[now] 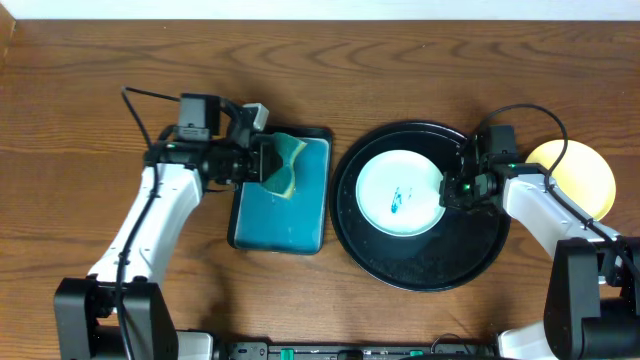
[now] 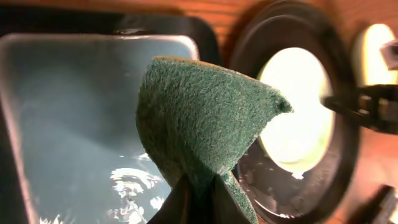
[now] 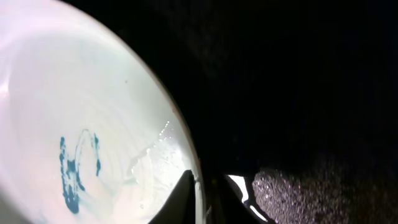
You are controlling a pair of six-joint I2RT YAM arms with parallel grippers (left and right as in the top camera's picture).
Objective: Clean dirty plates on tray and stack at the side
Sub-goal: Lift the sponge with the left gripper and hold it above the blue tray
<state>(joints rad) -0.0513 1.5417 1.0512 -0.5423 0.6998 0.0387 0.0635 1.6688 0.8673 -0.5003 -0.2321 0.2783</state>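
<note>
Centre-left, the left gripper [image 1: 262, 160] clamps a green sponge [image 1: 287, 165] above the teal tray [image 1: 285, 225]; centre-right, the right gripper [image 1: 447, 190] pinches the rim of the scribbled pale plate [image 1: 400, 190] on the black tray [image 1: 420, 265]

In the left wrist view, the rim of the black tray [image 2: 345, 155] is being partly hidden by the green sponge [image 2: 199, 118], and the yellow plate [image 2: 373, 53] beyond the tray is being blurred and cropped at the edge. In the right wrist view, the mint plate [image 3: 74, 124] on the tray is being cut off left and below, and the right gripper [image 3: 203, 198] pinching its rim is being cropped to fingertips.
</note>
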